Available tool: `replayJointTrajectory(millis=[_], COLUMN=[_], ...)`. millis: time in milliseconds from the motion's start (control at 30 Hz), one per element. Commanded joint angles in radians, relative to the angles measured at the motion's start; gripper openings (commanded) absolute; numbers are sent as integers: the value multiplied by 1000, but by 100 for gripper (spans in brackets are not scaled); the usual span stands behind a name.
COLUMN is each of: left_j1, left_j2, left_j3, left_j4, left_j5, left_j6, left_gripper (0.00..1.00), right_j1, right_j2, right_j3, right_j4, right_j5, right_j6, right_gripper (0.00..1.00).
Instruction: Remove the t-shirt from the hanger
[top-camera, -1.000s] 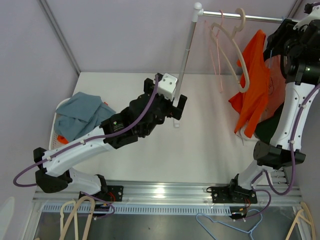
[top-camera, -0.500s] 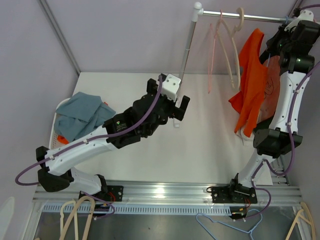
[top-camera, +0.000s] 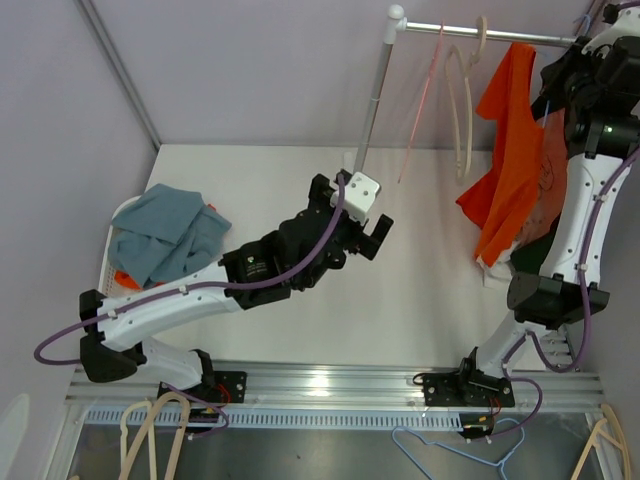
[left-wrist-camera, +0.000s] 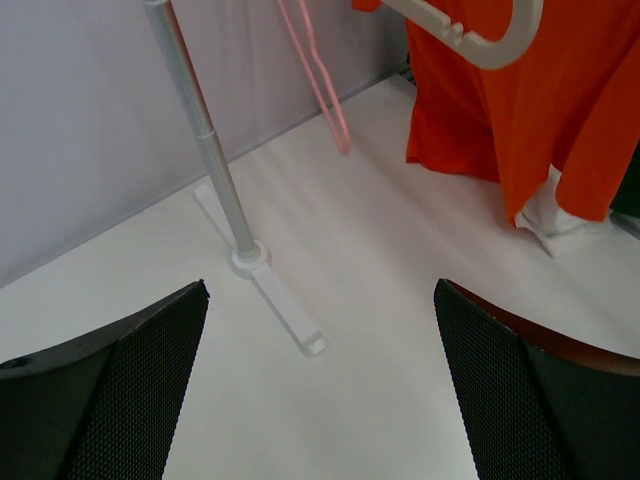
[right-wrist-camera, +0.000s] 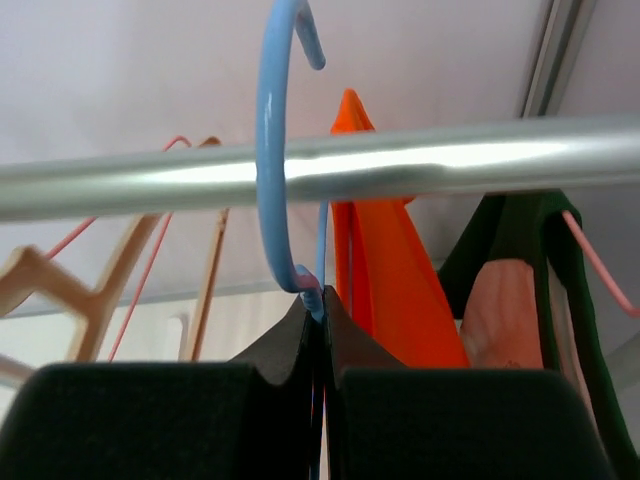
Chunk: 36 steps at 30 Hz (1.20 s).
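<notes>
**Desk:** What am I looking at on the right?

**Operator:** I see the orange t-shirt (top-camera: 515, 150) at about 2 o'clock in the top view. It is soft matte knit, draped in loose folds on the blue hanger (right-wrist-camera: 268, 100). Its long axis runs straight down from the rail (top-camera: 460, 31), hem towards the table (top-camera: 420, 290). My right gripper (right-wrist-camera: 322, 300) is pinched tight on that hanger's thin wire neck, just below the round hook. The hook loops over the shiny metal tube.

**Desk:** And the left?

**Operator:** My left gripper (left-wrist-camera: 320, 300) hovers over the table's middle, jaws wide apart, with its mesh-textured black pads (left-wrist-camera: 130, 390) showing. At 12 o'clock from it I see the rack's grey pole (left-wrist-camera: 208, 150) standing on a flat white foot.

**Desk:** The room?

**Operator:** Smooth white tabletop, pale lilac walls. A cream plastic hanger (top-camera: 466, 150) and a pink wire hanger (top-camera: 424, 90) hang at 1 o'clock. Grey-blue cloth (top-camera: 165, 235) lies crumpled at 9 o'clock.
</notes>
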Motion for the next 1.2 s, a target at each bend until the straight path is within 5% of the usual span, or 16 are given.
replayJointTrajectory(millis=[0, 200, 600, 700, 867, 1167], left_j1=[-21, -44, -279, -325, -368, -369], left_j2=[-45, -78, -142, -145, -159, 40], left_j3=[-53, -99, -418, -496, -642, -644], left_j4=[92, 131, 702, 780, 935, 1159], left_j5=[-11, -9, 95, 144, 250, 191], left_j6=[30, 38, 364, 342, 248, 285], left_gripper=[100, 100, 100, 99, 100, 99], right_j1=[0, 42, 483, 531, 556, 698], right_j2=[-140, -261, -625, -679, -659, -644], right_j3=[-43, -141, -621, -654, -622, -602], right_j4=[118, -31, -66, -152, -361, -418], right_j5=[-25, 84, 840, 955, 1012, 1003], right_j6=[16, 36, 395, 514, 777, 803], right_gripper=[0, 0, 0, 0, 0, 0])
